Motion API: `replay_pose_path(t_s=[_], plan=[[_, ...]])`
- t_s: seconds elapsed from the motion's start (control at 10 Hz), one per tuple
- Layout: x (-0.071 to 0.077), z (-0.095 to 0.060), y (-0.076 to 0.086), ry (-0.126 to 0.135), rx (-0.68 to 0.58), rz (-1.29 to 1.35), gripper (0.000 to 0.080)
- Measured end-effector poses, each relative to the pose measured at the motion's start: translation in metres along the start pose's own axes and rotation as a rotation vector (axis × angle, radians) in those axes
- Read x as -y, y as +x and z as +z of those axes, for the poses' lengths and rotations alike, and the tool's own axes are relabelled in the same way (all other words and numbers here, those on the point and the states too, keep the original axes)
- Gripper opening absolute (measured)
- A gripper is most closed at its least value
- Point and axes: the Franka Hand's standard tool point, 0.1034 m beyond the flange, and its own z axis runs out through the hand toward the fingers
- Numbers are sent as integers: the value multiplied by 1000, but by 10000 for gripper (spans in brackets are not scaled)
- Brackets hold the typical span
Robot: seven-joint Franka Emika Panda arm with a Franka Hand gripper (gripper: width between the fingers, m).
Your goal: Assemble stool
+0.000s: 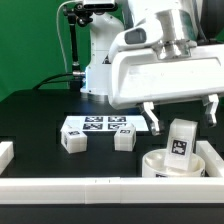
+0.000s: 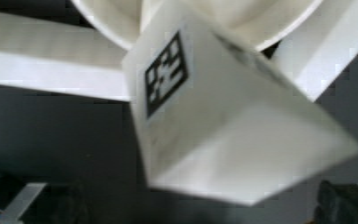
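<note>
The round white seat [image 1: 168, 164] lies on the black table at the exterior view's right. One white tagged leg [image 1: 181, 141] stands upright on it. My gripper [image 1: 184, 124] hangs over this leg, open, with one finger on each side of the leg's top and a gap on both sides. In the wrist view the leg [image 2: 220, 110] fills the middle and the seat [image 2: 194, 20] lies beyond it. The gripper [image 2: 194, 205] shows only as dark fingertips [image 2: 12, 200] at the corners, apart from the leg. Two more legs [image 1: 72, 140] [image 1: 123, 139] rest on the table.
The marker board [image 1: 97, 125] lies flat behind the two loose legs. White border rails run along the front [image 1: 100, 186], the left [image 1: 5, 152] and the right [image 1: 214, 156], close to the seat. The robot's base [image 1: 100, 60] stands at the back.
</note>
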Motion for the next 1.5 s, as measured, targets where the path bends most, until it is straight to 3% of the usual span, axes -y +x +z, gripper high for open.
replay_pose_path(t_s=[0.6, 0.8, 1.2, 1.3, 1.5], plan=[[3, 4, -7, 17, 57, 75, 649], [17, -1, -11, 54, 255, 174, 649], [24, -3, -14, 108, 446, 173, 649], [21, -3, -13, 100, 433, 184, 649], [14, -9, -11, 54, 430, 303, 649]])
